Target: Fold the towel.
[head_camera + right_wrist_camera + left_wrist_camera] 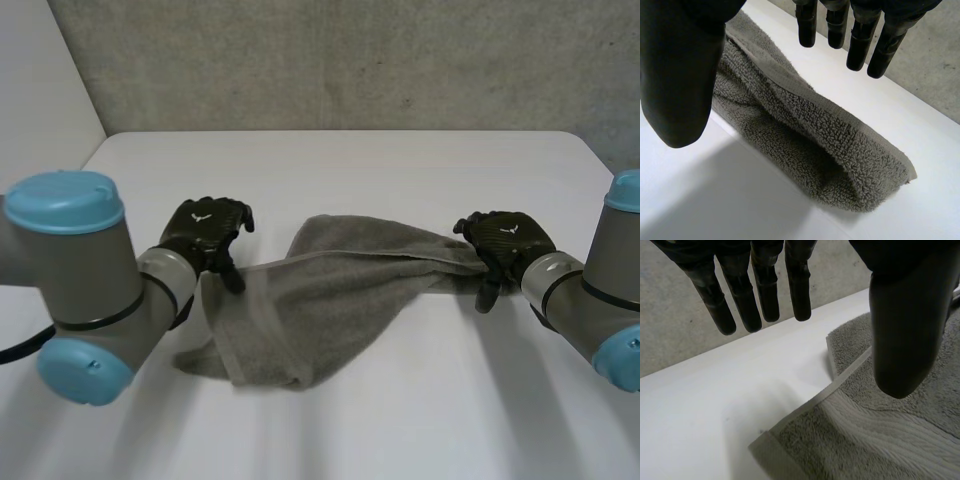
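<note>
Towel (320, 300) bunched btwn left hand (205, 232) & right hand (505, 240), both open, above its ends

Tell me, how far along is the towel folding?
Nothing looks done: the grey terry towel lies rumpled and twisted on the white table. The left hand and right hand are open at its opposite ends, gripping nothing. Grasping and folding remain.

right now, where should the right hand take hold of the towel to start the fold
Take the towel at its bunched end next to the right hand. There it lies doubled into a thick raised ridge on the table, probably easier to pinch than a flat hem. Come down from above with the open hand straddling the ridge, fingers on one side and thumb on the other.
</note>
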Controlling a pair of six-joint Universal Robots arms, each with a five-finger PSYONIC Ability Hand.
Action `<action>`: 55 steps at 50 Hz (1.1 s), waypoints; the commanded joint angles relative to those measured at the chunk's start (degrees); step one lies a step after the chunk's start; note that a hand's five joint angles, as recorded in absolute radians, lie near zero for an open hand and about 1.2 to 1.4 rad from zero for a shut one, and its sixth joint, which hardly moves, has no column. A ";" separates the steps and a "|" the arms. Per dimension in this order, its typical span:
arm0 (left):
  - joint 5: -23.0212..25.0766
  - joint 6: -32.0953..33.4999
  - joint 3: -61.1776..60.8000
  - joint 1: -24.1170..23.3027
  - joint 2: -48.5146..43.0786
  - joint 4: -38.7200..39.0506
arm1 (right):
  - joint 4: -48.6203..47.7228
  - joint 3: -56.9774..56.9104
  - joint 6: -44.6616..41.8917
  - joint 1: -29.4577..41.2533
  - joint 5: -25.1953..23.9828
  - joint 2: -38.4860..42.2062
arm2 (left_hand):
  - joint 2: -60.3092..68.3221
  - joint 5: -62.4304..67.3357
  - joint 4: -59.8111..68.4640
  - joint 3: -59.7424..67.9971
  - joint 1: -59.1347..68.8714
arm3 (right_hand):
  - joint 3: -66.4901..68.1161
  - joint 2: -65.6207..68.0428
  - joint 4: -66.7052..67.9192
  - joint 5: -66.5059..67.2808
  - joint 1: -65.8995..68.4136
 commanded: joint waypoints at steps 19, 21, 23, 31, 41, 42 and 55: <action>-6.85 0.45 18.45 0.35 -16.38 -14.70 | 0.19 -1.76 -0.27 -1.02 -0.35 0.19 | 19.46 21.68 19.33 19.28 19.27 | -4.08 -3.52 -4.54 -3.43 -3.04; -6.85 0.45 18.36 0.35 -16.29 -14.87 | 0.28 -2.37 -0.26 -1.72 -0.26 0.11 | 33.08 35.30 32.95 32.90 32.89 | -4.08 -3.52 -4.54 -3.43 -3.04; -6.76 0.45 18.27 0.35 -16.03 -14.96 | 0.63 -2.82 -0.18 -2.87 -0.17 0.02 | 37.42 39.64 37.29 37.24 37.23 | -4.08 -3.52 -4.54 -3.43 -3.04; -6.41 0.02 16.34 0.35 -11.47 -17.42 | 3.18 -4.05 -0.18 -4.80 -0.79 0.63 | 53.35 55.57 53.22 53.17 53.16 | -0.63 -0.07 -1.10 0.02 0.41; -5.70 0.10 11.25 0.44 -5.31 -17.60 | 2.56 -5.71 -3.86 -4.89 -5.35 4.58 | 53.38 55.60 53.25 53.20 53.19 | 22.18 22.74 21.71 22.83 23.21; -5.62 0.10 10.54 0.70 -4.61 -17.69 | 2.56 -5.72 -3.87 -4.89 -5.36 4.59 | 53.38 55.60 53.25 53.20 53.19 | 22.25 22.81 21.78 22.90 23.28; -5.00 0.45 7.64 3.86 0.22 -18.04 | 10.71 -8.44 -13.62 -5.42 -6.59 1.46 | 53.38 55.60 53.25 53.20 53.19 | 65.92 66.48 65.46 66.57 66.96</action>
